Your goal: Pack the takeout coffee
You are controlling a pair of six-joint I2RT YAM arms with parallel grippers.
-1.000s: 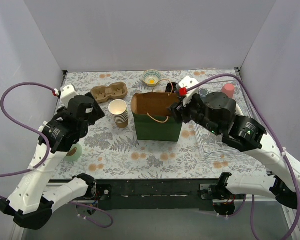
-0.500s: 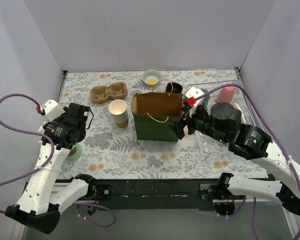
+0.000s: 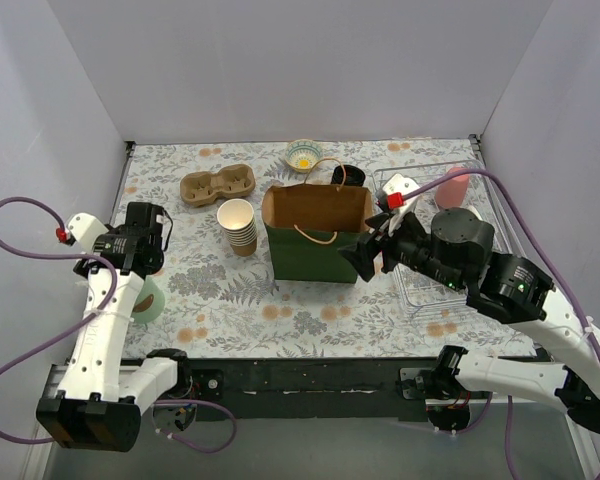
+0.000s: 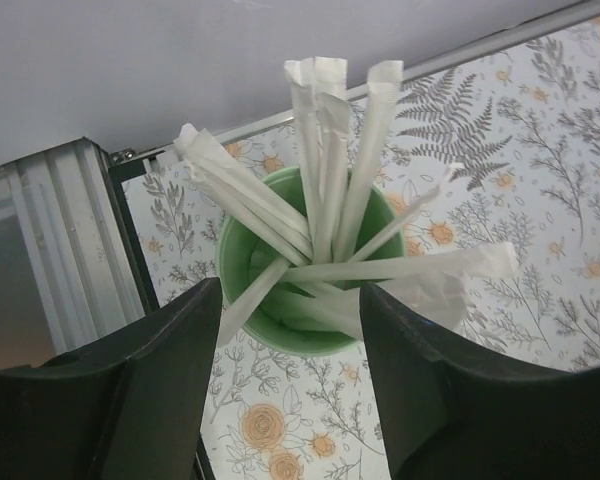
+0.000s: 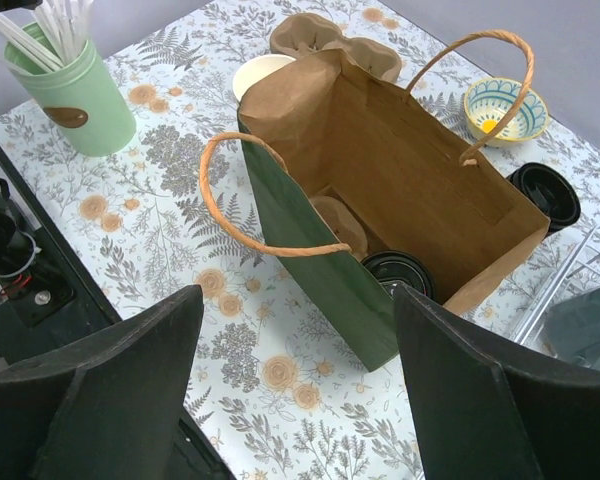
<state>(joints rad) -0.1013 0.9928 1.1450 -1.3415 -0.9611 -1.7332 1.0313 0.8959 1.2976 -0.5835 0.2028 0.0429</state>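
Coffee (image 5: 398,271) is at the bottom of the paper bag (image 5: 310,292) mid-worktop, black lid up. You've got the right claw (image 5: 298,310) just beside the bag, fingers wide apart and empty. The left claw (image 4: 290,300) is apart too, above the green cup (image 4: 244,268) of straws (image 4: 330,150), gripping nothing.

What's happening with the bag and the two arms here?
The takeout cup with the round black plastic lid is already down inside the open green paper bag; only the lid shows from above. The right end effector hangs open and empty beside the bag. The left end effector is open above the mint-green cup of paper-wrapped straws, gripping none of them.
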